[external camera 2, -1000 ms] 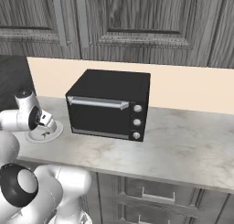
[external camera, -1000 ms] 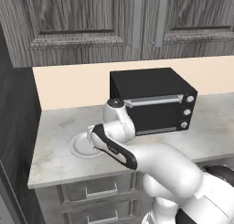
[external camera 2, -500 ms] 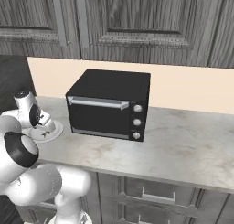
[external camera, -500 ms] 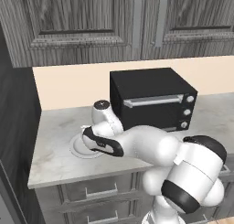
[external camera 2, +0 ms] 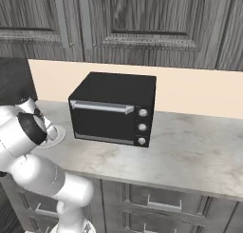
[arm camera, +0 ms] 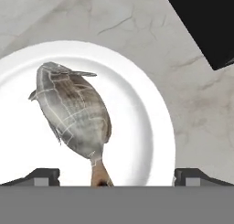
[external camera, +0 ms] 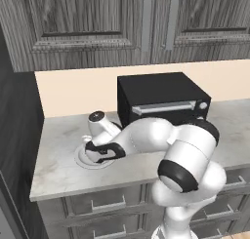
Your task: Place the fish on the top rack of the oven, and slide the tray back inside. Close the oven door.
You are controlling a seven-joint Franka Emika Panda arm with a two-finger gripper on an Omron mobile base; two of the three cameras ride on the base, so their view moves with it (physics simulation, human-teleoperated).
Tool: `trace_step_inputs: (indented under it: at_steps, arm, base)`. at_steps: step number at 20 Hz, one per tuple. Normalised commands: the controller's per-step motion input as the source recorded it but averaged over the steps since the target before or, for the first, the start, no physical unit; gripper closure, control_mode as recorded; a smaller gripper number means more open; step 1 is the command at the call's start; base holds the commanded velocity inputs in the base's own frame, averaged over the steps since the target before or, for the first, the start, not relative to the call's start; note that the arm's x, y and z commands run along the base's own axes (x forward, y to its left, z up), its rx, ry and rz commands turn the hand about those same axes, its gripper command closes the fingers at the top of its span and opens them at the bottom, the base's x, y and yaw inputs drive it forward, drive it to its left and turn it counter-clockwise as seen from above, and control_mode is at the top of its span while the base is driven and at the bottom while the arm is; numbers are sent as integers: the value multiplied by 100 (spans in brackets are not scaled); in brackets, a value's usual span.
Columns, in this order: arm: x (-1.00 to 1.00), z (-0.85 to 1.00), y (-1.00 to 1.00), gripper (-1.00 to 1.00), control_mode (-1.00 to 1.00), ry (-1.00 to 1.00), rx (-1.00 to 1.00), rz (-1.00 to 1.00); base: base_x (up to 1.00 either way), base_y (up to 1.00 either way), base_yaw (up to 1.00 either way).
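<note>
1. Hovering over the plate (arm camera: pixel 151 127) at the left end of the table (external camera: pixel 58 169), the hand (arm camera: pixel 112 179) stands wide open and holds nothing; its two dark fingertips (arm camera: pixel 43 176) rise at the bottom of the hand view, one on each side.
2. The fish (arm camera: pixel 73 113) lies flat on the white plate, a little toward one side of it, with the tail pointing toward the hand and ending about midway between the two tips.
3. The small black box oven (external camera 2: pixel 114 108) stands on the table just beside the plate, with its door shut; this is not the oven of the task.
4. The step in hand seems to be the pick-up of the fish, so the task is at its beginning.
5. To do it well, the hand should come down straight over the thick middle of the body, not over the thin tail, which may slip out.
6. The jaws should stand across the narrow width of the fish, so some turning of the wrist may be needed first.
7. The tips should go low enough to take the sides of the body, but not press hard on the plate, since the plate could slide or tip on the smooth table.
8. Closing slowly and lifting straight up would keep the fish level.
</note>
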Motion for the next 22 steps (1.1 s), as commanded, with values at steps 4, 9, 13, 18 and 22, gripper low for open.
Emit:
trace_step_inputs:
  at_steps: [4,9,13,18,22]
  arm:
    - [40,-30,6,-100,-100,2,-4,-11]
    - [43,-35,11,100,-100,2,-4,-10]
    - [35,-40,9,100,-100,0,-3,-9]
    - [8,-8,-2,100,-100,-3,0,-2]
    - [-38,48,-30,100,-100,-18,5,5]
  base:
    - [0,0,0]
    - [0,0,0]
    - [0,0,0]
    - [0,0,0]
    - [0,0,0]
